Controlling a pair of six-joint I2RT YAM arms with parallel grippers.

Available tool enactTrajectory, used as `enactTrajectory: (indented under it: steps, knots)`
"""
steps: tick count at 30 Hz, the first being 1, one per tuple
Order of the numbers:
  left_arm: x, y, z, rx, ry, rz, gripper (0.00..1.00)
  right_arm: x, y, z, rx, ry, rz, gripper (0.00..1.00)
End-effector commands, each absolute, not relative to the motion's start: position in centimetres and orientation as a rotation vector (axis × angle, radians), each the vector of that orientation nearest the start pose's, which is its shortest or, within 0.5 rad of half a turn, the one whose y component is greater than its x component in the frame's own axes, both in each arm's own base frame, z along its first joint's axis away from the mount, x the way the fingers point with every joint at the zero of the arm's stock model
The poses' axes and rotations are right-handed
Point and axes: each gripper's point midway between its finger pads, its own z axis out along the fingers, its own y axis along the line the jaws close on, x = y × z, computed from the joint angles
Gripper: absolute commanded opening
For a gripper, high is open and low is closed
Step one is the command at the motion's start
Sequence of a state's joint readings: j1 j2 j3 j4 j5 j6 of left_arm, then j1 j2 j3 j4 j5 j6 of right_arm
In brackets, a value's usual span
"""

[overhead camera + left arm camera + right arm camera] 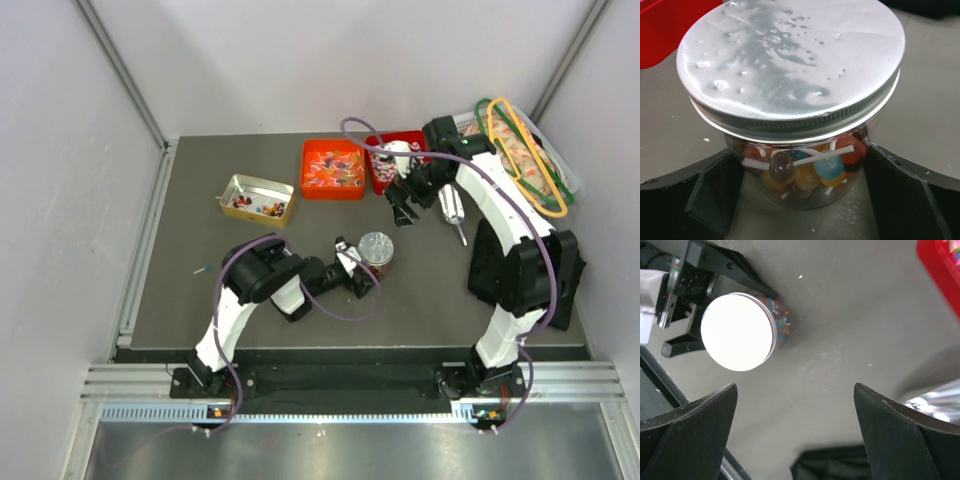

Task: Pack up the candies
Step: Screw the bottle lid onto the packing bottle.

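Left fingers (700, 200), spread wide, flank the jar (795, 115) of candies (830, 167); right fingers (695, 425) hang open nearby.

Lidded jar (790, 70) of candies (831, 167) between spread fingers (695, 200).

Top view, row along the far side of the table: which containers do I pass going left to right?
metal tin → orange bin → red bin → clear tub with coloured bands. The lidded jar and the scoop sit nearer and are left out.
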State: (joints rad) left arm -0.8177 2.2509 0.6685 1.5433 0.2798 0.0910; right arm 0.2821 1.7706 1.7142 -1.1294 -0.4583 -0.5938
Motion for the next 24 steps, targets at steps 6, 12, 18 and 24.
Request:
enactTrajectory:
  steps: [6,12,18,24]
  knots:
    - [28.9,-38.6,1.3,0.972,1.327,-0.827,0.99,33.9,15.4,21.7,-1.409,2.34,0.297,0.98]
    - [28.3,-39.2,0.4,1.037,1.336,-0.862,0.98,33.1,16.0,22.2,-1.413,2.333,0.343,0.97]
    - [28.8,-39.3,-0.1,1.024,1.378,-0.867,0.99,32.8,16.7,21.6,-1.473,2.31,0.338,0.97]
    - [29.0,-39.2,0.0,1.008,1.384,-0.886,0.86,31.4,17.8,20.6,-1.585,2.278,0.334,0.96]
